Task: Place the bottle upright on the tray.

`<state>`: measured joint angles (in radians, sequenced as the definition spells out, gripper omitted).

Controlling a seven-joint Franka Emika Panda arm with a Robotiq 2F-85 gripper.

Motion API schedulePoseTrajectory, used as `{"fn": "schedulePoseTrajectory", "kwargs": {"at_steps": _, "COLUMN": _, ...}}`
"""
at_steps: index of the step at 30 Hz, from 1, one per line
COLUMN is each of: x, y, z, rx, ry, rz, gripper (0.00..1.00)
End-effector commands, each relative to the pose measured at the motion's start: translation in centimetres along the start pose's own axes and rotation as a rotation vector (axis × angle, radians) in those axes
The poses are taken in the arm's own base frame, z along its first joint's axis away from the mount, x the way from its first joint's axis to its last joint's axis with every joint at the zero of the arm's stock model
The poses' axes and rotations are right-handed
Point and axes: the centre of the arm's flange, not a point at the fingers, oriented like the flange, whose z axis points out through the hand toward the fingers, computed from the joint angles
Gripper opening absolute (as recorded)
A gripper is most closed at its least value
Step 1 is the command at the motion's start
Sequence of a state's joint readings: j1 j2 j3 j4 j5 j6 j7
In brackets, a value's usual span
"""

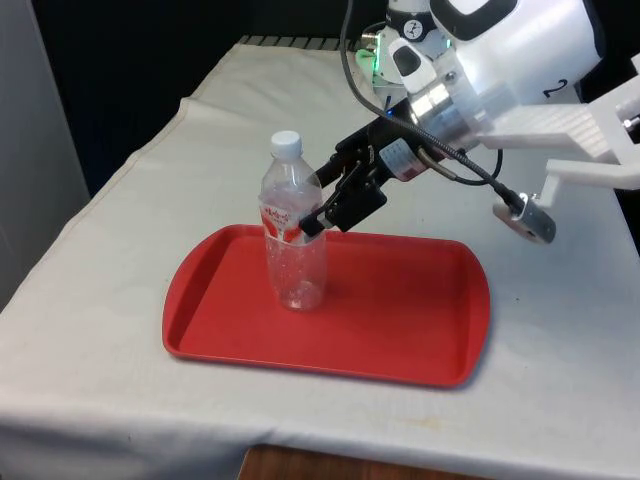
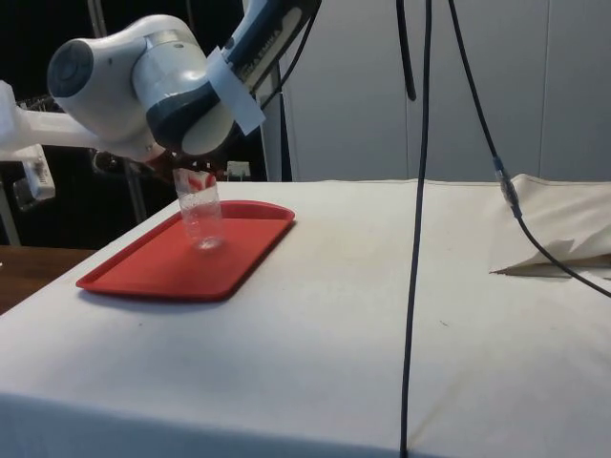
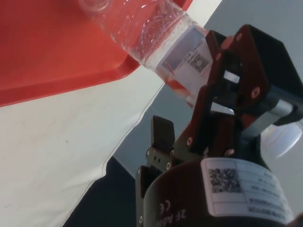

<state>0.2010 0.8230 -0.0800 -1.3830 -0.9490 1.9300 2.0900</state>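
The black gripper (image 1: pixel 318 218) reaches in sideways at the bottle's label band, one dark finger (image 1: pixel 312 226) lying across the front of the red-and-white label. From the wrist view the fingers (image 3: pixel 222 80) stand open at the label, one on each side as far as I can make out, so I read it as having let go of the bottle rather than clamped on it, though the view is partly hidden by the finger mounts.

The bottle (image 1: pixel 293 225) itself is a clear plastic one with a white cap, and it stands upright. Its base is down on the floor of the red tray (image 1: pixel 400 310), towards the front view's left end of the tray, well inside the rim. From the side view the bottle's (image 2: pixel 201 212) bottom meets the tray (image 2: pixel 153 272) with no gap I can see, and it shows no lean.

The tray lies flat on the white tablecloth (image 1: pixel 560 360).

So the placing looks as good as done: bottle vertical, on the tray. What remains, in my judgement, is to draw the gripper away without dragging the label and tipping a light, empty-looking bottle.
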Motion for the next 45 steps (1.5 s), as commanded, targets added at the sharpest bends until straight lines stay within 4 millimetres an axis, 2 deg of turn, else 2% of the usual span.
{"fn": "schedulePoseTrajectory", "kwargs": {"at_steps": 1, "x": 0.1, "y": -0.1, "z": -0.3, "rx": 0.001, "ry": -0.005, "rz": 0.009, "gripper": 1.0}}
{"fn": "schedulePoseTrajectory", "kwargs": {"at_steps": 13, "x": 0.2, "y": -0.3, "z": -1.9, "rx": 0.004, "ry": -0.017, "rz": 0.039, "gripper": 1.0}}
{"fn": "schedulePoseTrajectory", "kwargs": {"at_steps": 26, "x": 0.5, "y": -0.5, "z": -2.7, "rx": 0.013, "ry": -0.022, "rz": 0.067, "gripper": 1.0}}
{"fn": "schedulePoseTrajectory", "kwargs": {"at_steps": 45, "x": 2.2, "y": -0.8, "z": -4.3, "rx": 0.032, "ry": -0.084, "rz": 0.13, "gripper": 1.0}}
